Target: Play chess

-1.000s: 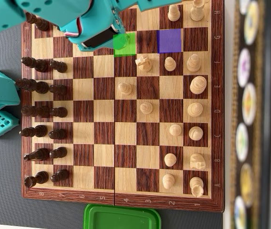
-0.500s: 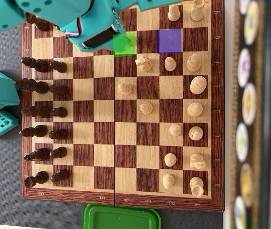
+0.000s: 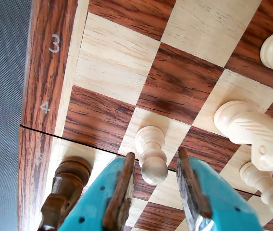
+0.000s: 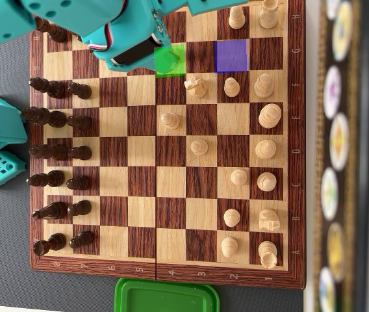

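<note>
Near board [image 3: 50,72] edge by rank 4, white pawn [image 3: 151,154] stands upright btwn claw [image 3: 155,166] fingers, on green-marked square [image 4: 179,51]. Claw spread, pads not touching pawn. Knight [image 3: 252,130] just right in wrist view.

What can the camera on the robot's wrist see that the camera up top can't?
Only the wrist view shows the gripper open, fingers either side of a light pawn, apart from it, beside the light knight. Only the overhead view shows the whole chessboard, the dark pieces lined up at left, the purple square, the green square and the green lid. Both show the knight and the board.
</note>
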`<control>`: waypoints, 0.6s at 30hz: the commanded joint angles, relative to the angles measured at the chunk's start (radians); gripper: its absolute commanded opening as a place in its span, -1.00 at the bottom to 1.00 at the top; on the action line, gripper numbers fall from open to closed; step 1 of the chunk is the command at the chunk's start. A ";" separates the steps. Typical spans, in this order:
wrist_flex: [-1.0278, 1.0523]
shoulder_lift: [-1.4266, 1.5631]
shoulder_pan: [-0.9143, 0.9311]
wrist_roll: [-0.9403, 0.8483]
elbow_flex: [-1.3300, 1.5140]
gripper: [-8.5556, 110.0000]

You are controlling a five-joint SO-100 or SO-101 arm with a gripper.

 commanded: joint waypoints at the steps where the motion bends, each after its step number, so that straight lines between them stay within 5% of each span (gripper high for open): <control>1: -0.011 0.023 0.005 -0.008 -0.023 -0.63; 18: -0.009 0.199 0.011 -0.008 -0.014 -0.63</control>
